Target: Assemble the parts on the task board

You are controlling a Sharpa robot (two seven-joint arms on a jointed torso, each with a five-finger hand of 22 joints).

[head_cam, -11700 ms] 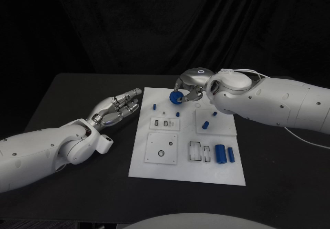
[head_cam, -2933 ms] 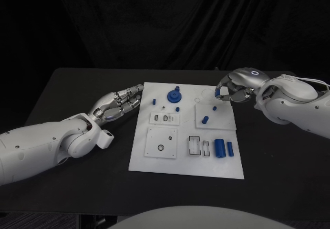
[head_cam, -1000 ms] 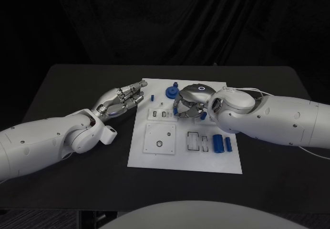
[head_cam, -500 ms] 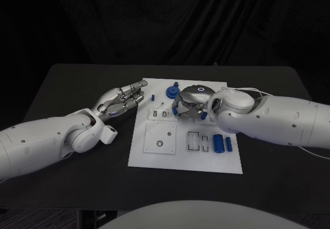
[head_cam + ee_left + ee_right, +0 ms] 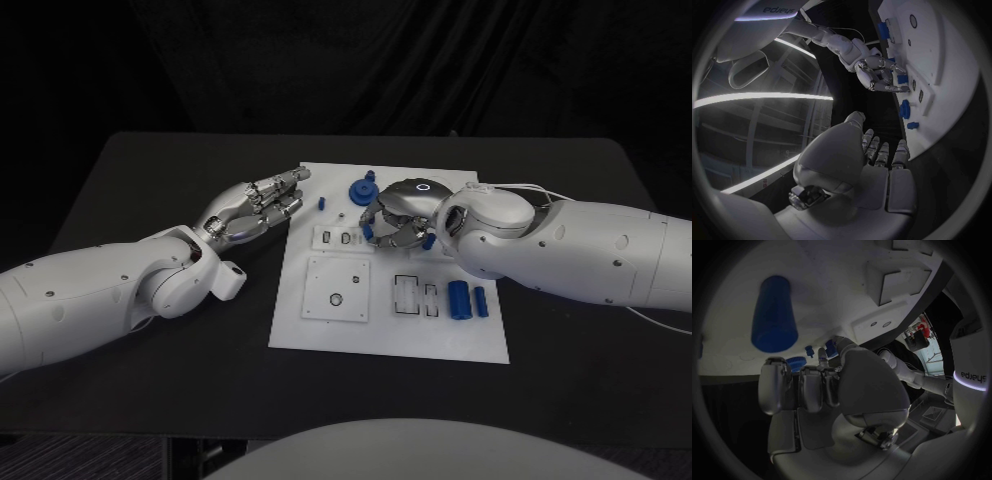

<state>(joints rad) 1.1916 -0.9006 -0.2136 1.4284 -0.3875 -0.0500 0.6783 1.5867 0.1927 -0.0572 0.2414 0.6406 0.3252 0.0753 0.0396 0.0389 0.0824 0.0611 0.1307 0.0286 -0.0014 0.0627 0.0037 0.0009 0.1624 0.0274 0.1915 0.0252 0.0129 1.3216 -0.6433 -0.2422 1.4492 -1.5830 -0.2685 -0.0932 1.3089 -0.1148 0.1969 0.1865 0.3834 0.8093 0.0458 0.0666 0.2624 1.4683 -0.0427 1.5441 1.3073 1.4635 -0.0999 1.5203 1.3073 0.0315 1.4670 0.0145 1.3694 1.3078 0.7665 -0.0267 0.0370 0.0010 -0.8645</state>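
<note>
Two white arms reach over a black table toward the white board, a flat matte plate with raised square panels. On its near-right part lie two smooth blue cylinders side by side, a thick one and a thin one. Next to them are two narrow rectangular slots. At the far edge stands one round blue gear with a knob on top, and one small blue peg stands just left of it. The right hand, silver and jointed, hovers over the board's middle with fingers curled down around a small blue part; whether it grips that part I cannot tell. The left hand rests beside the board's left edge, fingers straight and together, holding nothing.
</note>
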